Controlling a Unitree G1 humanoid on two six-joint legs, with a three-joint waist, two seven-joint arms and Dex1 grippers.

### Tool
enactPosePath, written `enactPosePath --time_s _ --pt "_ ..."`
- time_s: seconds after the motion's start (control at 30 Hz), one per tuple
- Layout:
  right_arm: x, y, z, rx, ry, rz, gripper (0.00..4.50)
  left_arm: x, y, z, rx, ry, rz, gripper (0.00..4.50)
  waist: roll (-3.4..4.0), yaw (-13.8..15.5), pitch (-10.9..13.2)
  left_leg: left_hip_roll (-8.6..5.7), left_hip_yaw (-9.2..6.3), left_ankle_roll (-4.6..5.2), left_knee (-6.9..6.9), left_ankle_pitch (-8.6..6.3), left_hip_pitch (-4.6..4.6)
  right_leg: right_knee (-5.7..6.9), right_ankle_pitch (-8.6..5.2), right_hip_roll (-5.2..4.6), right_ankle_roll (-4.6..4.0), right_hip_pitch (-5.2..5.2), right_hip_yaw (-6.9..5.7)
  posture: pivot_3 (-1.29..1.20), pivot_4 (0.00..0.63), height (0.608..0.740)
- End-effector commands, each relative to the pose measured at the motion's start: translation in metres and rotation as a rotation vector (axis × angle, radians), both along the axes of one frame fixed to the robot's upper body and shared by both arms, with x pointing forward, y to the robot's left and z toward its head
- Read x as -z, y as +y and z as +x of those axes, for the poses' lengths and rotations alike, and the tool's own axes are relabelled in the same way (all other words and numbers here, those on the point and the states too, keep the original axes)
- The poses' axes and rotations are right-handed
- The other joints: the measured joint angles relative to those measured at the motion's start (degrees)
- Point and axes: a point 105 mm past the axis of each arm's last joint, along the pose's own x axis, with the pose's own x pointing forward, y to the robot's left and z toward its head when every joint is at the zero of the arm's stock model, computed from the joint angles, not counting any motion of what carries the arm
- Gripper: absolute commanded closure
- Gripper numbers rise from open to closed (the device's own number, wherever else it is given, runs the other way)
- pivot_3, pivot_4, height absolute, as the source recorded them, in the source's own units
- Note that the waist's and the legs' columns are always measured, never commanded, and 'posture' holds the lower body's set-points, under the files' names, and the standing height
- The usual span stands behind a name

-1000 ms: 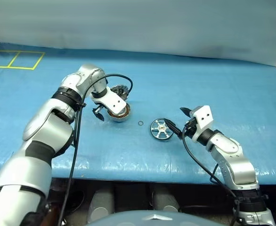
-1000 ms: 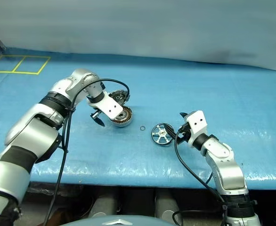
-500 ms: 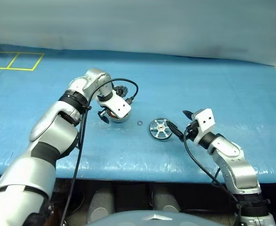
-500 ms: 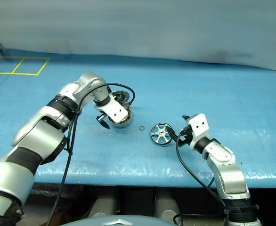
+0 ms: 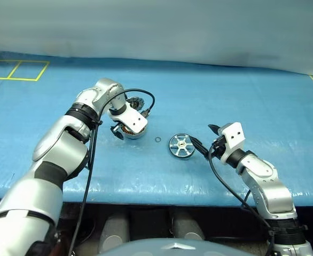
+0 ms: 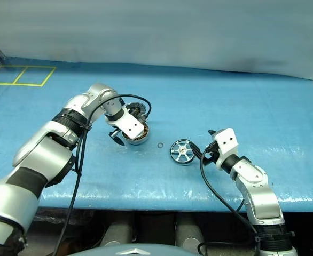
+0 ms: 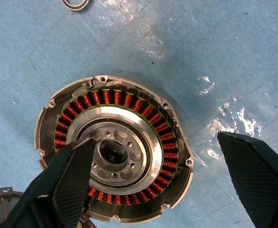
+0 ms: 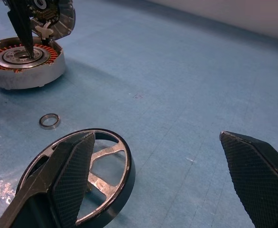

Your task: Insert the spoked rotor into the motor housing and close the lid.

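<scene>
Rotor-insertion stage, nothing yet grasped. Spoked rotor (image 5: pixel 181 145) lies flat on the blue table cover (image 5: pixel 242 101), near the middle, with the right gripper (image 5: pixel 204 142) just to its right, fingers spread wide and empty; in the right wrist view one finger overlaps the rotor's rim, though contact cannot be confirmed. Motor housing (image 7: pixel 114 168) sits to the left of the rotor, copper windings exposed, its lid (image 6: pixel 135 111) swung open on the far side. Left gripper (image 6: pixel 119 130) points steeply down over the housing, fingers likewise spread and holding nothing. Small thin ring (image 5: pixel 158 140) rests loose between housing and rotor.

Likely hazards, as judged: a flat, thin rotor may slide on the cover when the fingers close; a tilted rotor may jam on the windings; the loose ring may be knocked aside; the left gripper may block the opening.
</scene>
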Motion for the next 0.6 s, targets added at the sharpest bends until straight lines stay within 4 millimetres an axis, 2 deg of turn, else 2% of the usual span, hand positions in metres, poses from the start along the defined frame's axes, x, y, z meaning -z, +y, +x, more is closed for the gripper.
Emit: enactPosePath --time_s 0.03,0.27,0.6 --pt "-0.014 -0.001 0.002 -0.007 -0.051 -0.008 0.02 0.002 0.01 0.0 -0.038 0.015 0.013 0.0 0.0 -0.01 0.0 0.0 0.0 0.0 0.0 0.0 0.0 0.0 0.0 0.0 0.0 0.0 0.0 0.0 0.15 0.74" --pt "-0.01 -0.001 0.002 -0.008 -0.039 -0.008 0.02 -0.01 0.01 0.003 -0.042 -0.01 -0.022 0.0 0.0 -0.09 0.0 0.0 0.0 0.0 0.0 0.0 -0.08 0.0 0.0 0.01 0.0 -0.08 0.0 0.0 0.15 0.74" --pt "-0.01 0.0 0.004 -0.018 -0.037 -0.01 0.02 -0.009 0.007 0.003 -0.041 -0.006 -0.042 0.0 -0.01 0.26 0.01 -0.01 -0.01 0.0 -0.01 0.0 -0.15 -0.02 0.0 -0.01 0.0 -0.11 -0.01 0.0 0.15 0.74"
